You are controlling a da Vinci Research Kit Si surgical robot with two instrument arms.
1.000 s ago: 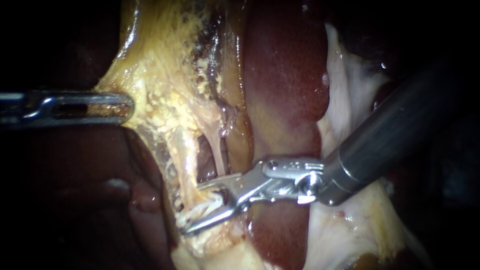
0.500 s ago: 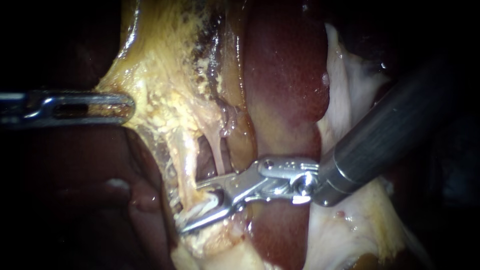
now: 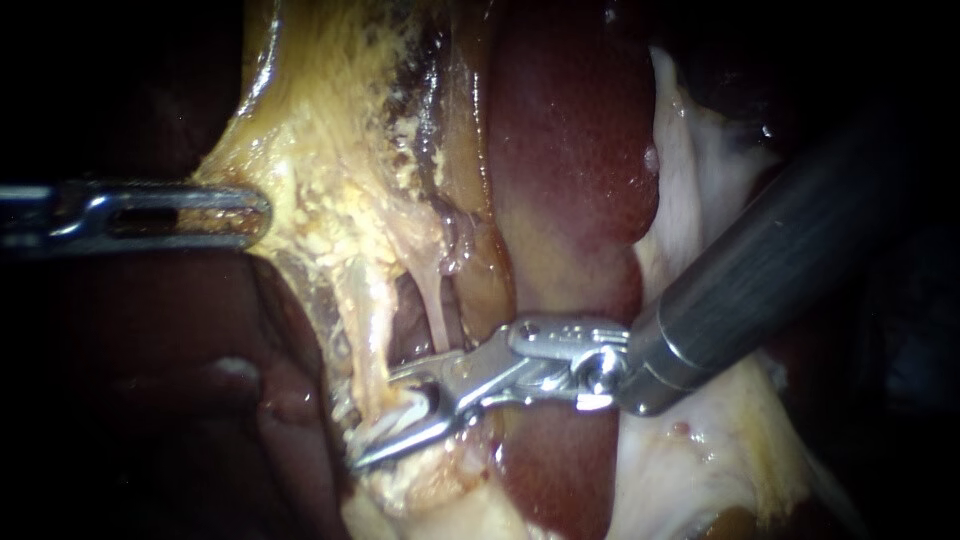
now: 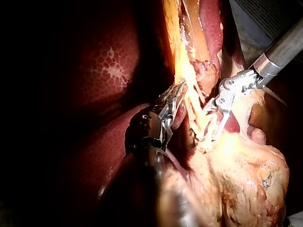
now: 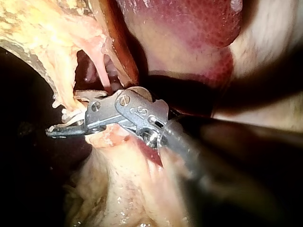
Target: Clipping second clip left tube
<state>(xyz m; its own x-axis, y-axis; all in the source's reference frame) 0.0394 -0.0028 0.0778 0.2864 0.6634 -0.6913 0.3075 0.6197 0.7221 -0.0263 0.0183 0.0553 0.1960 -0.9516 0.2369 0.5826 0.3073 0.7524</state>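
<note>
Left instrument (image 3: 262, 212) jaws clamped on fatty tissue (image 3: 310, 170) edge, likely tensioning it so left tube (image 3: 372, 335) stands clear of liver (image 3: 570, 150); right instrument (image 3: 378, 418) jaws agape, straddling tube's lower end; nothing squeezed yet.

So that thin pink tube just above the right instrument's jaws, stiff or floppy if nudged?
Probably floppy: the tube is a thin strand across a gap. Likely slippery: it glistens. Perhaps fragile: far thinner than the right instrument's open jaws.
</note>
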